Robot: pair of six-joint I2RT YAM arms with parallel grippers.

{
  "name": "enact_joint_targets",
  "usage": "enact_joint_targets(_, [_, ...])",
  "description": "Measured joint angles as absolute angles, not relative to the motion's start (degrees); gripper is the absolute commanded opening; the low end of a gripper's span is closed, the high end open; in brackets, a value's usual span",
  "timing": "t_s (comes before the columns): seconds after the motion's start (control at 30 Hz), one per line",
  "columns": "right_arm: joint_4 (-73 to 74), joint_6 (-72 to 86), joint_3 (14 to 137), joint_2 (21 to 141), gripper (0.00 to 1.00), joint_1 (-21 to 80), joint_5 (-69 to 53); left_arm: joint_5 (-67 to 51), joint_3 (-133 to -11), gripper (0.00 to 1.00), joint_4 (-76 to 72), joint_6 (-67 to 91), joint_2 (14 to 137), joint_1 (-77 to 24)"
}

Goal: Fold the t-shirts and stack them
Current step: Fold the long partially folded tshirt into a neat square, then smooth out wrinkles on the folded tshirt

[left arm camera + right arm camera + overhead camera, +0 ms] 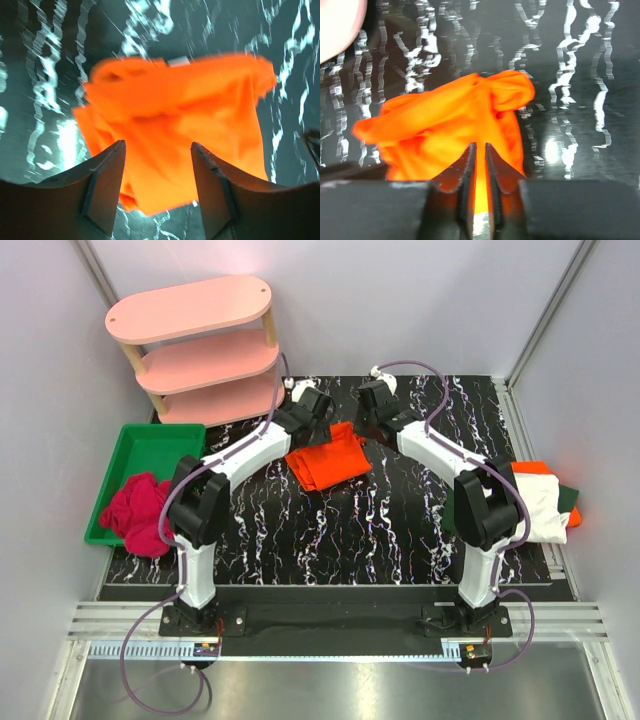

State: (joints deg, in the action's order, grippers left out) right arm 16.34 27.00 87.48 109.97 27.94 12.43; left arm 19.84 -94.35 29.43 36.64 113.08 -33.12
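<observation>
At centre of black white-veined marble-look table (350, 530): bright orange cloth t-shirt (328, 462). Just behind shirt's far-left corner, left gripper (314, 400); just behind far-right corner, right gripper (374, 400). At table's far-left corner, pink three-tier wooden shelf (195, 345). Before shelf, along left edge, green plastic tray (150, 440); in tray's near end, crimson cloth heap (138, 512), spilling over rim onto table. At right edge, stack of folded white, dark green and orange t-shirts (540, 502), white on top.

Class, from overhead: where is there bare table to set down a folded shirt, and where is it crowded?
Free: the table strip between the arms, nearer than the orange t-shirt; the far right corner behind the shirt stack. Crowded: around that t-shirt, with the left gripper and right gripper at it, and by the green tray.
</observation>
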Motion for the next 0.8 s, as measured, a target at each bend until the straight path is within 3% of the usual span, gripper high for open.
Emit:
enact_joint_targets(0.1, [15.2, 27.5, 86.5, 110.0, 0.0, 28.5, 11.1, 18.0, -92.2, 0.48, 29.0, 37.1, 113.1, -34.4])
enact_joint_targets(0.23, [15.2, 27.9, 86.0, 112.2, 0.0, 28.3, 10.6, 16.2, -91.0, 0.42, 28.9, 37.3, 113.9, -34.2])
enact_joint_targets(0.5, [15.1, 28.4, 84.3, 119.8, 0.0, 28.2, 8.4, 13.9, -89.9, 0.41, 28.5, 37.3, 118.5, -33.8])
enact_joint_targets(0.8, [12.1, 33.2, 76.4, 116.2, 0.0, 28.4, 5.9, 11.7, -84.6, 0.39, 26.4, 38.0, 118.4, -33.8])
